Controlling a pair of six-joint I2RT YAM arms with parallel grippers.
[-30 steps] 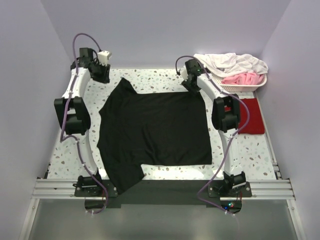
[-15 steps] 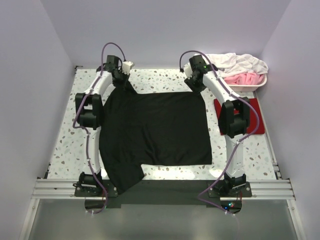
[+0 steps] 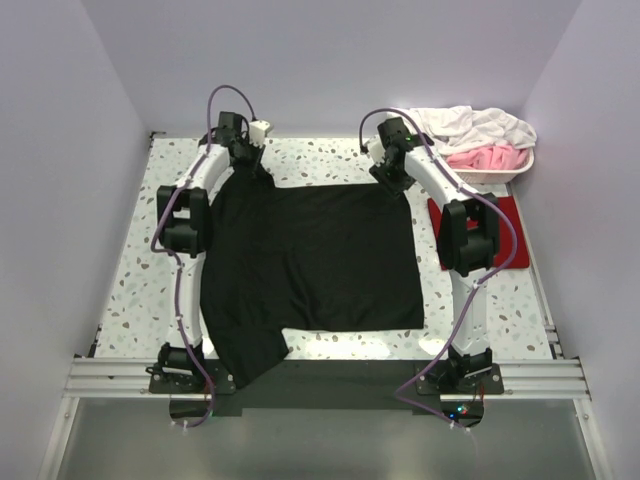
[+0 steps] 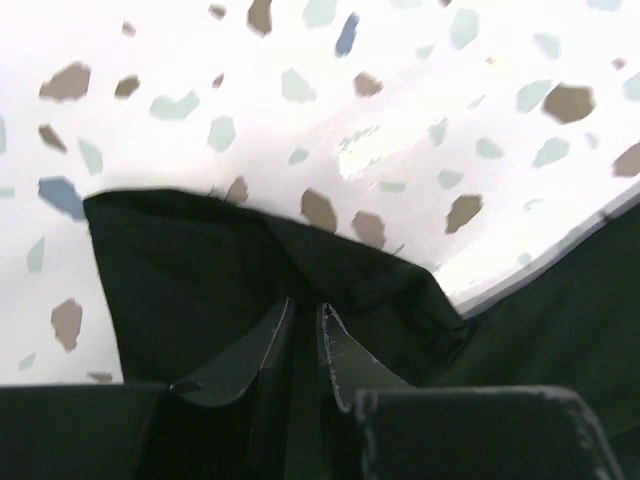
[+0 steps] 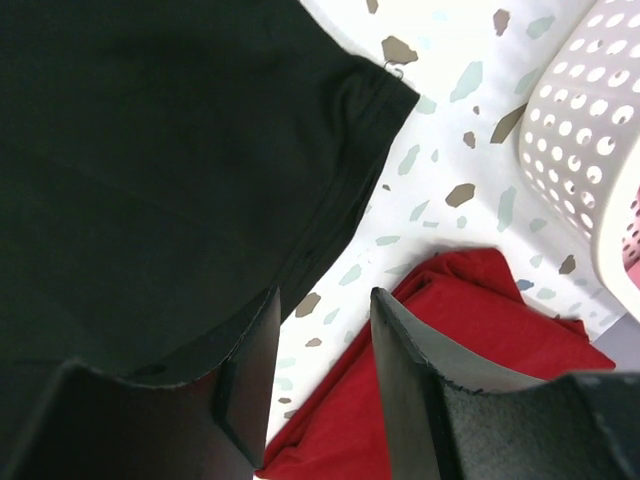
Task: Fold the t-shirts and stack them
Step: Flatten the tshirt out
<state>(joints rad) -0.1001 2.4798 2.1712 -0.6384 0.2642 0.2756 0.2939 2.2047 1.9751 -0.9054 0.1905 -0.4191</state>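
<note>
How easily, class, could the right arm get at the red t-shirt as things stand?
Probably easily: the red t-shirt lies uncovered right beside that arm, and the right gripper is open, holding nothing.

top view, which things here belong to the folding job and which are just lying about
Job in hand:
black t-shirt, spread flat
dark red t-shirt, folded at the right
left gripper, slightly open over the black shirt's far left sleeve
right gripper, open by its far right corner

Lying about:
white basket
white and pink clothes heaped in it
</note>
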